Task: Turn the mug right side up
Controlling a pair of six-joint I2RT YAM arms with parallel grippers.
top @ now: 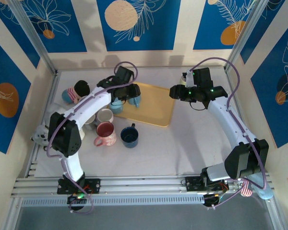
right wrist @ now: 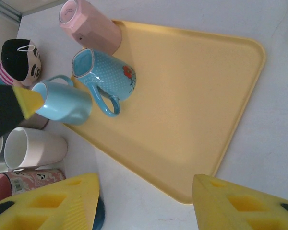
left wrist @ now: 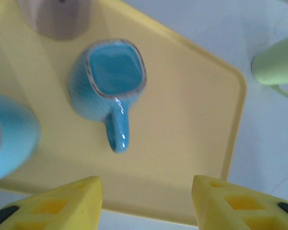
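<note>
teal with a dotted surface, the mug stands right side up on the yellow tray, toward the tray's left end. its open mouth faces up and its handle points at the left gripper. that gripper hovers above the mug without touching it, its yellow fingers spread wide with nothing between them. the right gripper hangs over the tray's right edge, its fingers also spread apart and holding nothing. a pink mug sits on the tray just beyond the teal one, and a light blue mug lies just beside it at the tray's left edge. on the table left of the tray is a white mug, and a dark blue mug stands near of the tray.
</note>
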